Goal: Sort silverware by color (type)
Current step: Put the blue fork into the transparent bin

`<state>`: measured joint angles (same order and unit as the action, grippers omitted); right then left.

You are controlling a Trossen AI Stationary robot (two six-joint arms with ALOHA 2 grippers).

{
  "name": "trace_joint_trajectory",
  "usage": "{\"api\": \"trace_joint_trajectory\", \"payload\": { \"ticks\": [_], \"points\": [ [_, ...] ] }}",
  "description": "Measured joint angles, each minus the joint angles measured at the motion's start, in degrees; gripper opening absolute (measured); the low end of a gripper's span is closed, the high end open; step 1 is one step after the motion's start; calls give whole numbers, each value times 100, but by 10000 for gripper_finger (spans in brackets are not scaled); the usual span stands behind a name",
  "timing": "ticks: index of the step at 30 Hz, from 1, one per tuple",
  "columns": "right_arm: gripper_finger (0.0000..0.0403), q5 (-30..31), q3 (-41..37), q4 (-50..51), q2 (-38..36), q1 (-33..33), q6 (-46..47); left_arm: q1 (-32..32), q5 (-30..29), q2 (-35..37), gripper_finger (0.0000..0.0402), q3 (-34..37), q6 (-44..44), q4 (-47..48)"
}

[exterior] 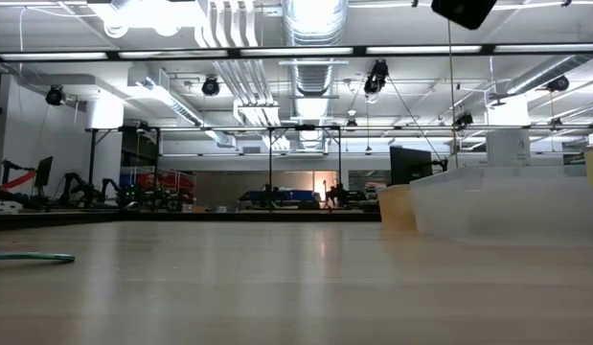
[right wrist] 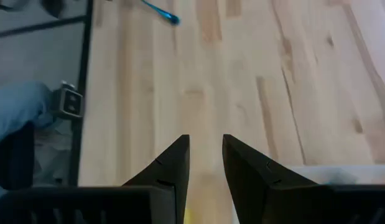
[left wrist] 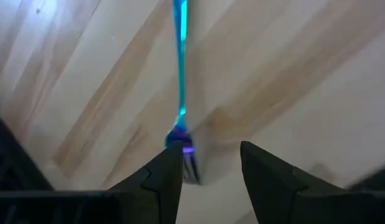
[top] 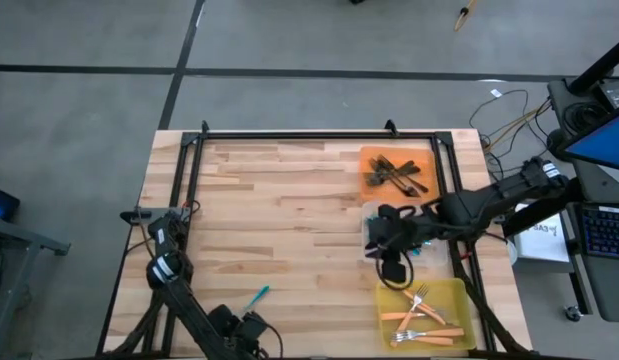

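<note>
- High view: left gripper [top: 251,325] sits at the near table [top: 279,220] edge, with a blue fork [top: 257,296] lying just ahead of its fingers. Right gripper [top: 381,235] is above the clear tray [top: 372,212], between the orange tray [top: 429,160] of dark forks [top: 395,175] and the yellow tray [top: 464,300] of orange forks [top: 421,315].
- Low view: blue fork [exterior: 30,257] lies flat on the table [exterior: 296,287]. Clear tray [exterior: 507,203] stands across the table from it, with the orange tray [exterior: 396,206] at its far end. No fingers are visible.
- Left wrist view: fingers [left wrist: 167,180] are spread and grasp nothing. The fork's tines [left wrist: 187,163] lie between the fingertips; the blue handle [left wrist: 180,56] extends straight ahead.
- Right wrist view: fingers [right wrist: 173,163] stand slightly apart with nothing between them. Blue fork [right wrist: 160,10] lies far ahead, across bare table [right wrist: 242,74].
</note>
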<state>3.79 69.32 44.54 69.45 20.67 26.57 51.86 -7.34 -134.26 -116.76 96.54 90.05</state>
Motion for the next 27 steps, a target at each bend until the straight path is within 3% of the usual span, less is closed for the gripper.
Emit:
{"api": "trace_joint_trajectory", "payload": {
  "ticks": [10, 27],
  "points": [
    [77, 277, 48, -82, -2, 372, 359, -116, 241, 0, 142, 835, -90, -29],
    [81, 438, 52, -204, -2, 371, 336, -163, 337, 31, 141, 1312, -130, -595]
  ]
}}
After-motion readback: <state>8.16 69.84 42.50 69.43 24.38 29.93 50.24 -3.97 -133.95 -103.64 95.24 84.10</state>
